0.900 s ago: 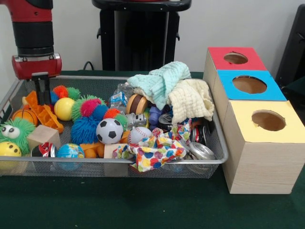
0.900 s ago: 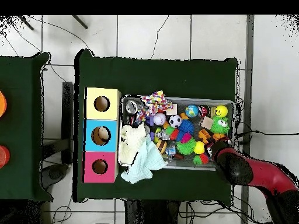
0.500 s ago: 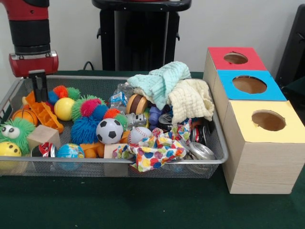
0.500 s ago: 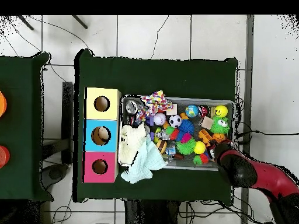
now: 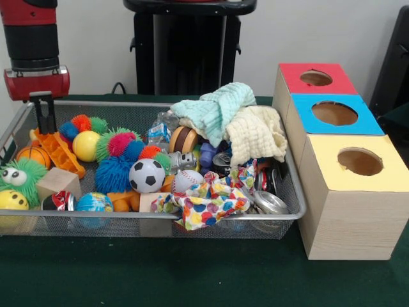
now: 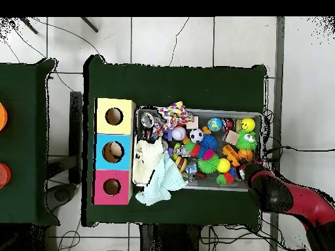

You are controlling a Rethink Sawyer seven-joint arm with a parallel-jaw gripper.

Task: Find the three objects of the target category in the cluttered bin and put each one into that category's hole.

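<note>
Even, soft indoor light, no hard shadows; faint shade under wire bin (image 5: 291,211) front rim. Slight glare on metal cans nr its right end. Front view a bit soft.

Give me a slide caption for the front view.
Sawyer's claw hovers over a cluttered mesh bin beside three color-topped boxes.

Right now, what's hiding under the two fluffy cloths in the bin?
Peeking out below the mint cloth and cream cloth: a wooden wheel, a purple toy and a can. Anything deeper is covered.
</note>
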